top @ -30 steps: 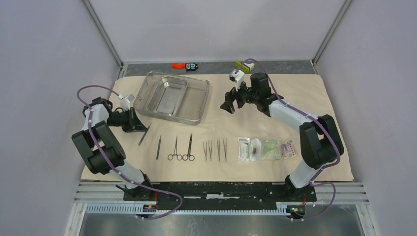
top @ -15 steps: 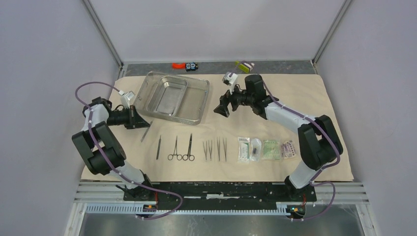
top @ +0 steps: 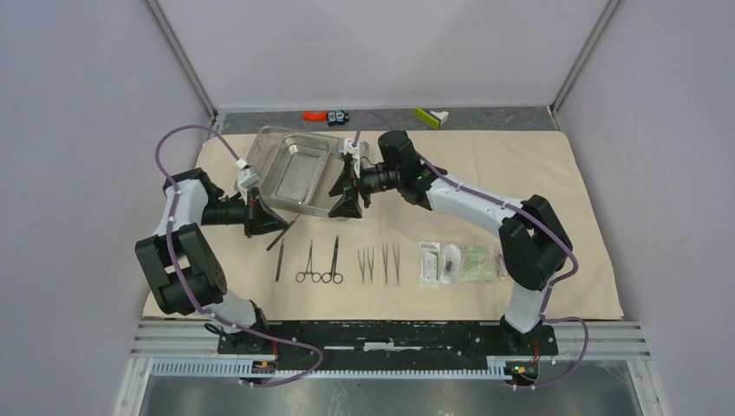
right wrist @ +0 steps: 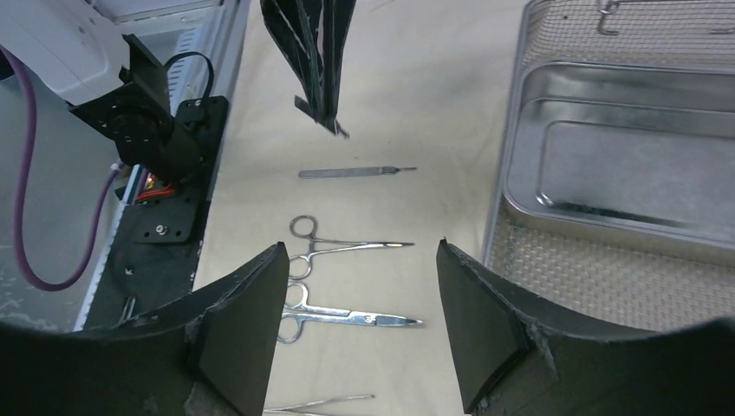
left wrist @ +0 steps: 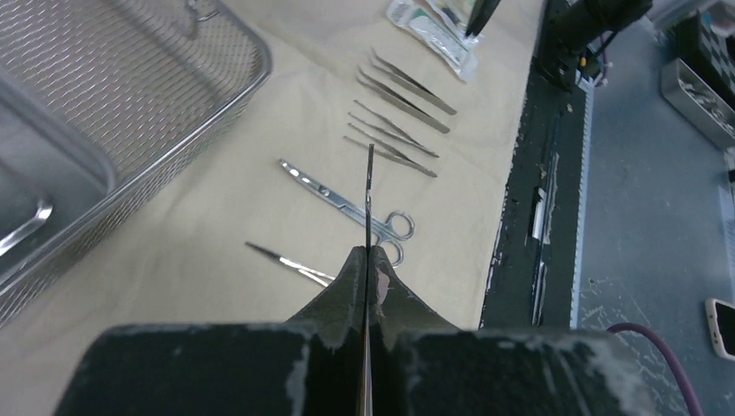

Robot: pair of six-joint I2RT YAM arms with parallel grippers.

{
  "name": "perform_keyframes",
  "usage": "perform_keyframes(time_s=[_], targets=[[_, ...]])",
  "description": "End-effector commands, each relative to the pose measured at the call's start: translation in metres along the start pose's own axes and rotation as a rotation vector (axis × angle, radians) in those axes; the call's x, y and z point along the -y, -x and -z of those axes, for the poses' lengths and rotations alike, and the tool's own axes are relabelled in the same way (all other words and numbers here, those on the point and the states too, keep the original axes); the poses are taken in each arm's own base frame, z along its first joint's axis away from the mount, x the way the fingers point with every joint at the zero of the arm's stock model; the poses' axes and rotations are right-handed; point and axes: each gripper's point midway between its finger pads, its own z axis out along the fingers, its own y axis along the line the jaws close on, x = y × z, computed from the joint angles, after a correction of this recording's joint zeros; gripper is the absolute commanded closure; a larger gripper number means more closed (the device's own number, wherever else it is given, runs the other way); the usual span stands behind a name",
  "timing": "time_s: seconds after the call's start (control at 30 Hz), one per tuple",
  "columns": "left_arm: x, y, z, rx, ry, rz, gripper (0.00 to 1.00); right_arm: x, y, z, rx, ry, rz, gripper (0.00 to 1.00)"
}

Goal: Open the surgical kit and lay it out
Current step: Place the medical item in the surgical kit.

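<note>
Lower centre of the overhead frame, scissors (top: 308, 263), tweezers (top: 379, 263) and packets (top: 459, 263) line the cloth (top: 537, 173); just above the row's left end, the nearer left gripper (top: 263, 221) pinches a thin steel tool (top: 282, 236) tight, long axis slanting lower left; beyond, the right gripper (top: 347, 204) gapes empty over the tray (top: 270, 143).

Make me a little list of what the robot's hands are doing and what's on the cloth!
Left hand: shut on a thin metal tool
Right hand: open, empty, near the steel tray
Lying on the cloth: ring-handled tools, tweezers, packets
Order: all in one row
</note>
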Motion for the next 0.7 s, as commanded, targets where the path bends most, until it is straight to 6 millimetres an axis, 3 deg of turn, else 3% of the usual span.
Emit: perform_keyframes(time_s=[0.0, 0.2, 0.33, 0.67], targets=[[0.038, 0.027, -0.018, 0.048, -0.108, -0.118, 0.98, -0.016, 0.011, -0.015, 0.007, 0.118, 0.008, 0.32], [0.053, 0.04, -0.027, 0.055, -0.15, -0.194, 0.98, -0.029, 0.0, -0.018, -0.013, 0.176, 0.02, 0.33], [0.054, 0.038, -0.029, 0.041, -0.162, -0.216, 0.98, -0.041, -0.005, -0.025, -0.029, 0.212, 0.045, 0.36], [0.055, 0.028, -0.032, 0.013, -0.171, -0.241, 0.98, -0.039, -0.002, -0.038, -0.034, 0.209, 0.051, 0.44]])
